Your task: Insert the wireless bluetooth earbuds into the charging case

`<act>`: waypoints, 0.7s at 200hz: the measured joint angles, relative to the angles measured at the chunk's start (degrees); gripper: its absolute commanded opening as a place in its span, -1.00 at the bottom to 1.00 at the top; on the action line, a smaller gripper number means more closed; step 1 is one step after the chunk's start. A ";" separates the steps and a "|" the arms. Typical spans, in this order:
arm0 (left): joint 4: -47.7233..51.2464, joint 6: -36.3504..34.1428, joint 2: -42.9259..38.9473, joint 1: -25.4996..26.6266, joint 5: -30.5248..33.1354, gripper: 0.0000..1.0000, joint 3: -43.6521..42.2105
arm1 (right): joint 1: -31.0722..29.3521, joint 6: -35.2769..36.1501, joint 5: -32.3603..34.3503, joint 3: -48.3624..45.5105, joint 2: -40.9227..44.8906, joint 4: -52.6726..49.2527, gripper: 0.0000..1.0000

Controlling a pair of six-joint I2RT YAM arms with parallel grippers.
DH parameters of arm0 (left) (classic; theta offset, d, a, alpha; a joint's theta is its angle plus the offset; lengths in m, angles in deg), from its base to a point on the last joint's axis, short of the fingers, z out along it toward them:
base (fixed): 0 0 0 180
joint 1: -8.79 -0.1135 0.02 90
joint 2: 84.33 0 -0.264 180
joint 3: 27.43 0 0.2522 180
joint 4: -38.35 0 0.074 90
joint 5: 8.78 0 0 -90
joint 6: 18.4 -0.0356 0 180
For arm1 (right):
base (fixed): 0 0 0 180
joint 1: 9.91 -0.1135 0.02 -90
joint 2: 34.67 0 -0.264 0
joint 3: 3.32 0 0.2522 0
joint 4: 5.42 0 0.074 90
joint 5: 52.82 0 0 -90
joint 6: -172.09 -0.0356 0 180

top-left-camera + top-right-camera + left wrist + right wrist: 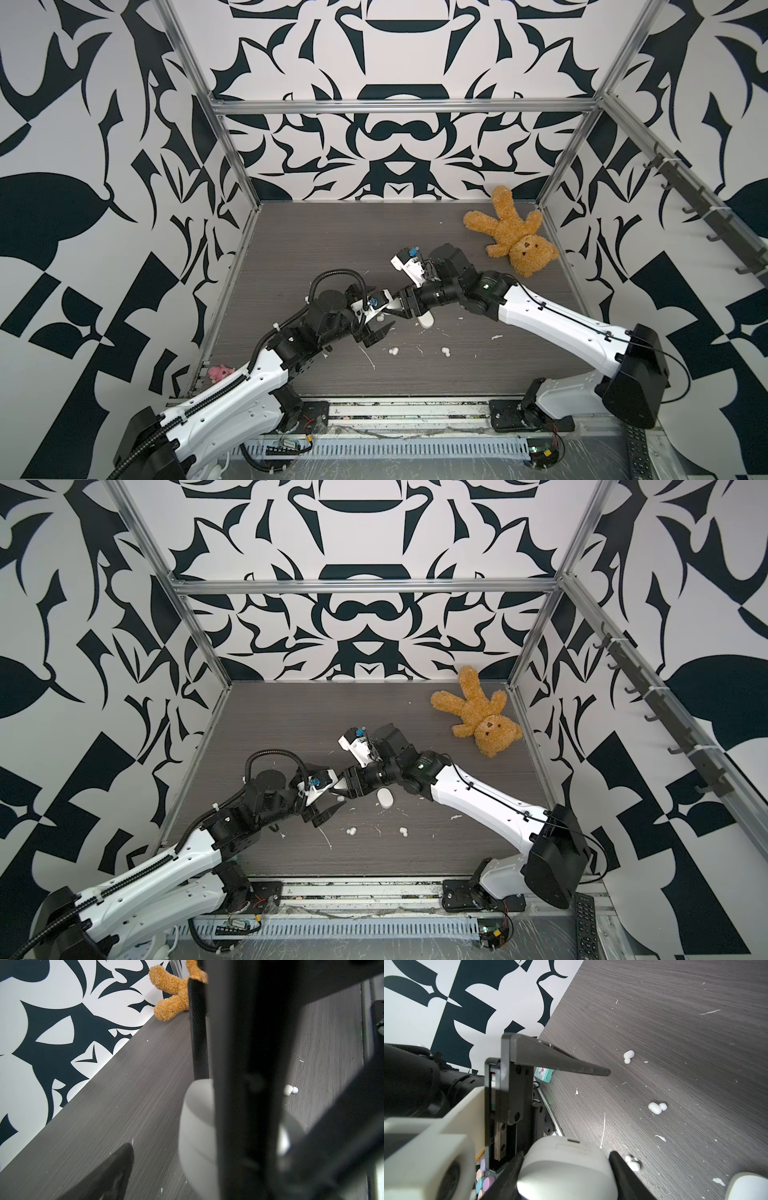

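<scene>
The left gripper spreads its fingers wide, a white charging case between them, and the right gripper pinches that case in its fingers. Three earbuds lie loose on the grey tabletop, outside any case, one just beside a right finger. A second white case and a brown teddy bear lie farther right.
</scene>
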 measured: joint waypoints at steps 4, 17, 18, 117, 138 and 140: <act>0.00 0.02 0.00 0.00 0.00 0.96 0.00 | -0.09 0.15 -0.04 0.00 0.00 0.02 -1.00; 0.00 -0.02 -0.04 0.00 -0.02 0.90 0.00 | -0.22 0.55 -0.24 0.00 0.00 0.02 -1.00; 0.00 -0.02 -0.07 0.00 -0.02 0.90 -0.02 | -0.22 0.52 -0.24 0.00 0.00 0.02 -1.00; -2.03 -0.09 -2.69 0.11 -1.22 0.74 -0.94 | -0.31 0.79 -0.15 -0.07 -0.07 0.26 -1.00; -2.36 -0.04 -3.15 0.11 -1.40 0.71 -1.51 | -0.39 0.76 -0.20 -0.07 -0.48 0.68 -1.00; -2.34 -0.02 -3.17 0.11 -1.42 0.72 -1.51 | -0.44 0.76 -0.20 -0.07 -0.57 0.72 -1.00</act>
